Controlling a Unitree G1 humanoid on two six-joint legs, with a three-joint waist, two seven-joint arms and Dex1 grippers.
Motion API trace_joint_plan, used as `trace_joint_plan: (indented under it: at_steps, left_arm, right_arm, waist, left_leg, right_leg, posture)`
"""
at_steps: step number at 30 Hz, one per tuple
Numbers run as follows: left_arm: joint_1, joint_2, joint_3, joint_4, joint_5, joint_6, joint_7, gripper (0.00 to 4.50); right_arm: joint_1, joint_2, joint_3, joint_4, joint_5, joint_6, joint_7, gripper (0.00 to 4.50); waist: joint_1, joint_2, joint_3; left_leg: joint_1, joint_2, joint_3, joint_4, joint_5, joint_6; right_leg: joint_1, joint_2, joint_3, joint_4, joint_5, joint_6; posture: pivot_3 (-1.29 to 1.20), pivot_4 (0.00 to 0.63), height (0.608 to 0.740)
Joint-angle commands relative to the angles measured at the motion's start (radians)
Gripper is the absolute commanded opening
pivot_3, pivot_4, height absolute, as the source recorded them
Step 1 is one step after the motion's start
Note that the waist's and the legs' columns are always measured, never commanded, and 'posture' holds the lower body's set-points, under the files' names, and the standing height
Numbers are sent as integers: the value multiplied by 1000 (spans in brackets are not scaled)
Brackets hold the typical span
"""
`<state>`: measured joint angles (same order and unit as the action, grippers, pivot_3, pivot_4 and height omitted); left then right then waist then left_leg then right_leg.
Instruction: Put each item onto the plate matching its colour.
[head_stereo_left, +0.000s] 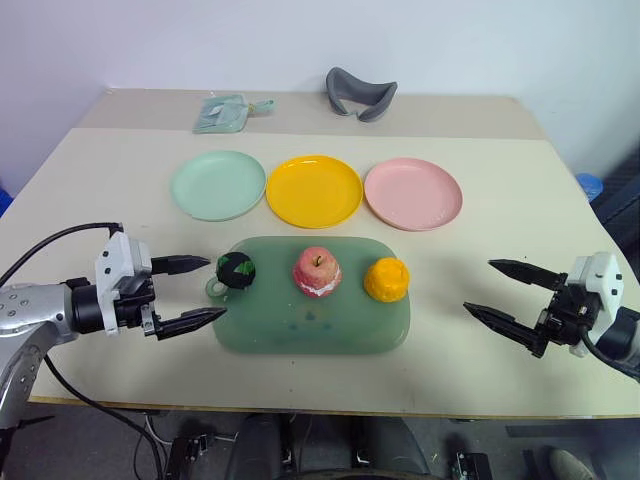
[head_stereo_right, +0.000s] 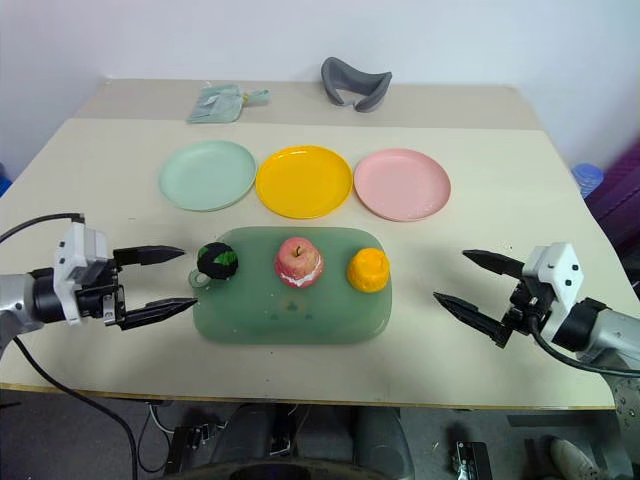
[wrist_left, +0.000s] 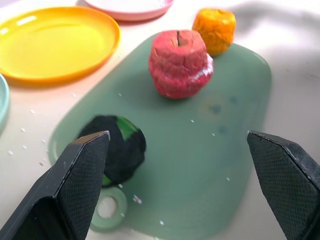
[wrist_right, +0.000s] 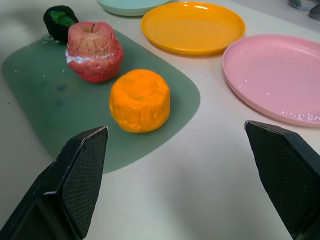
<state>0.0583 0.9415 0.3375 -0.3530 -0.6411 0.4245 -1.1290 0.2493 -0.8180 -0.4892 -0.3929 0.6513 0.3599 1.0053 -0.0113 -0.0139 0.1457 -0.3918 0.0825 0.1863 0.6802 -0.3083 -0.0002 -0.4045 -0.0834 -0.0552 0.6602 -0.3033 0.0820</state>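
Observation:
Three toy fruits sit in a row on the dark green tray (head_stereo_left: 300, 335): a green-and-black round one (head_stereo_left: 237, 269) at its left end, a red-pink apple (head_stereo_left: 317, 271) in the middle, an orange lumpy one (head_stereo_left: 386, 279) at the right. Behind the tray lie the mint green plate (head_stereo_left: 217, 185), the yellow plate (head_stereo_left: 314, 190) and the pink plate (head_stereo_left: 413, 193), all bare. My left gripper (head_stereo_left: 198, 291) hovers open just left of the tray, pointing at the green-and-black fruit (wrist_left: 117, 145). My right gripper (head_stereo_left: 500, 292) is open to the right of the tray, aimed toward the orange fruit (wrist_right: 140, 100).
A grey curved band (head_stereo_left: 360, 93) and a pale green pouch (head_stereo_left: 222, 112) lie at the far edge of the table. A small green ring (wrist_left: 107, 208) lies against the tray's left end. A black cable (head_stereo_left: 50, 245) runs along my left arm.

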Motion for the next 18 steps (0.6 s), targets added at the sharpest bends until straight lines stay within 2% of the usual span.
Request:
trace_joint_plan:
  at_steps: [1,18]
  left_arm:
    - [-9,6,14,-7,3,1,4,4500]
    - [-149,-107,-56,-12,-11,54,143,4500]
  right_arm:
    - [-9,-10,-20,-36,14,3,1,4460]
    - [-118,29,70,-38,-1,-10,-36,4460]
  waist:
    - [0,0,0]
    - [0,0,0]
  left_leg:
    - [0,0,0,0,0,0]
    - [0,0,0,0,0,0]
  right_leg:
    - [0,0,0,0,0,0]
    - [0,1,0,0,0,0]
  posture:
    - [0,150,740]
    - [0,150,740]
